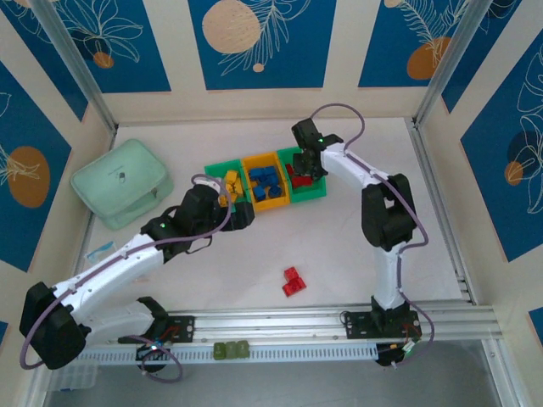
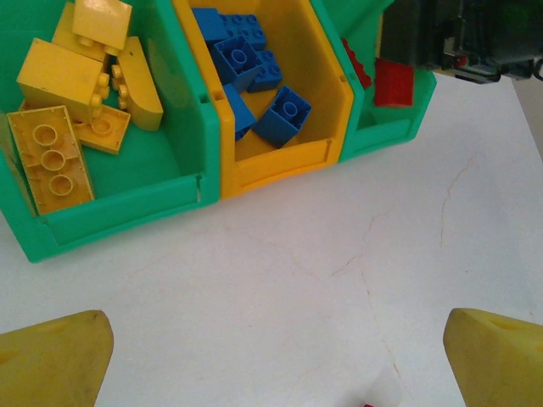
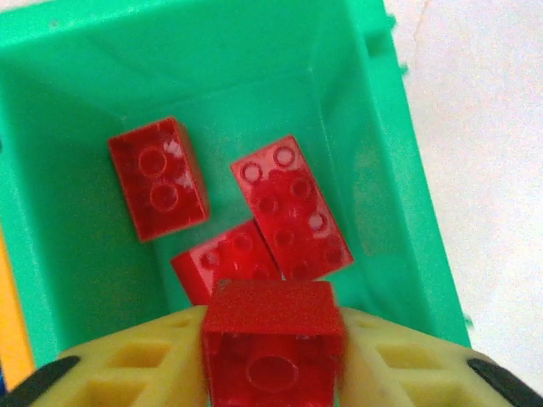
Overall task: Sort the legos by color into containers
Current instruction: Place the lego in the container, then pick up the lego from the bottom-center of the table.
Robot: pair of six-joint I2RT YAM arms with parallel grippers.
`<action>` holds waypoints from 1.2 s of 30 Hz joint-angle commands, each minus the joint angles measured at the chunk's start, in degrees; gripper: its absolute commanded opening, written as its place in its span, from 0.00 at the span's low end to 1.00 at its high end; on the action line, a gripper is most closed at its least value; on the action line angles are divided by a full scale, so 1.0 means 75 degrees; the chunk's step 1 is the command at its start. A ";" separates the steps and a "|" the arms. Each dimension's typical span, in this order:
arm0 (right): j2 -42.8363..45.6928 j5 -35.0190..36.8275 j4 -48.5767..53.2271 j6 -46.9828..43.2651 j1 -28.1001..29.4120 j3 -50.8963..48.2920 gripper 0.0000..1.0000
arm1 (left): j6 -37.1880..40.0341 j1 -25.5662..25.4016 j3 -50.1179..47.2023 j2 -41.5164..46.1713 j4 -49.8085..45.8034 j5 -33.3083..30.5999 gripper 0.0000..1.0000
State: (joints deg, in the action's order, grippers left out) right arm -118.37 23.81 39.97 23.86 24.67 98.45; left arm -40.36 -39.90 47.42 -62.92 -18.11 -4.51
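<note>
Three containers stand in a row: a green bin (image 2: 127, 216) with yellow legos (image 2: 64, 80), an orange bin (image 2: 280, 161) with blue legos (image 2: 246, 76), and a green bin (image 3: 382, 195) with three red legos (image 3: 293, 208). Over this right bin my right gripper (image 3: 273, 356) is shut on a red lego (image 3: 271, 318), its hollow underside facing the camera. My left gripper (image 2: 276, 356) hangs wide open above bare table just in front of the bins, holding nothing. Two more red legos (image 1: 293, 281) lie together on the table nearer the arm bases.
A mint-green zip pouch (image 1: 123, 182) lies at the back left. An aluminium rail (image 1: 339, 322) runs along the near edge, with small green pieces (image 1: 231, 349) in front of it. Walls close in the table on three sides.
</note>
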 commanded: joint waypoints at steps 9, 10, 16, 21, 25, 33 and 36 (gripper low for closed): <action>0.0090 -0.0215 0.0249 -0.0320 0.0022 0.0514 0.62 | 0.0237 0.0169 0.0111 0.0092 -0.0333 0.0114 0.99; 0.0254 -0.0217 0.0227 -0.0290 0.0033 0.0344 0.62 | 0.0250 0.0164 0.0111 0.0103 -0.0344 0.0148 0.99; 0.1485 -0.0311 0.0192 -0.0007 0.0108 -0.0925 0.65 | 0.0203 0.0162 -0.0002 0.0174 -0.0332 0.0489 0.99; 0.2458 -0.0354 0.0221 0.0121 0.0412 -0.1955 0.68 | 0.0091 0.0119 -0.0152 0.0203 -0.0299 0.0692 0.99; 0.3078 -0.0503 0.0330 0.0144 0.0719 -0.2655 0.70 | -0.0072 -0.0038 -0.0372 0.0299 -0.0151 0.0766 0.99; 0.4133 -0.0626 0.0485 0.0581 0.1905 -0.4126 0.74 | -0.0443 -0.0664 -0.0804 0.0545 -0.0019 0.0519 0.99; 0.4317 -0.0765 0.0450 0.0767 0.2446 -0.4631 0.76 | -0.0620 -0.0874 -0.0995 0.0628 0.0069 0.0393 0.99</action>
State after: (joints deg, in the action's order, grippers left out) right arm -87.99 20.34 42.13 27.07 40.27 66.30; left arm -43.07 -45.15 41.50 -59.55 -18.81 -0.27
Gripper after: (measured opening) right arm 0.753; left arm 0.994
